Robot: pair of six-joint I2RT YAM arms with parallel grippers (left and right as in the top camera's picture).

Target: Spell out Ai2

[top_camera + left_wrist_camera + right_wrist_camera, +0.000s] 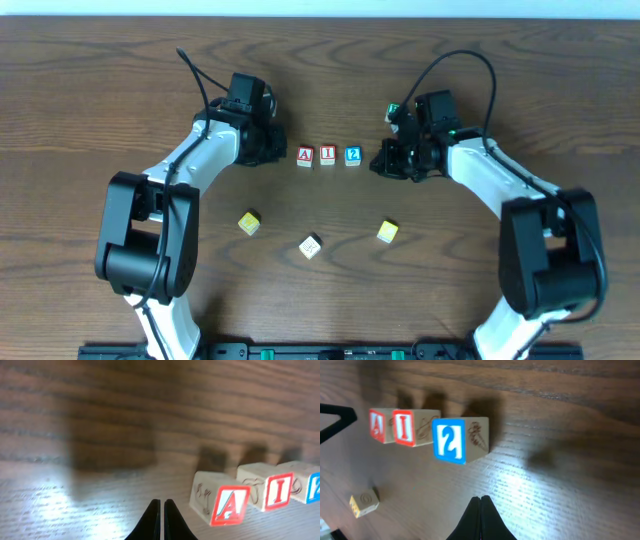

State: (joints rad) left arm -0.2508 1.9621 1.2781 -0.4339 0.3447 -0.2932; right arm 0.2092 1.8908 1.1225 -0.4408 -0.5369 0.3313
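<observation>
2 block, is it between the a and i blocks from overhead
No, the 2 block ends the row on the right, past the A block and I block.

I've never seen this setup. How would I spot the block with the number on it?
Near the middle of the wooden table, three small wooden cubes stand in a row. The 2 cube is the end one, nearest the right gripper. Its character is blue, while the A cube and I cube are red.
</observation>
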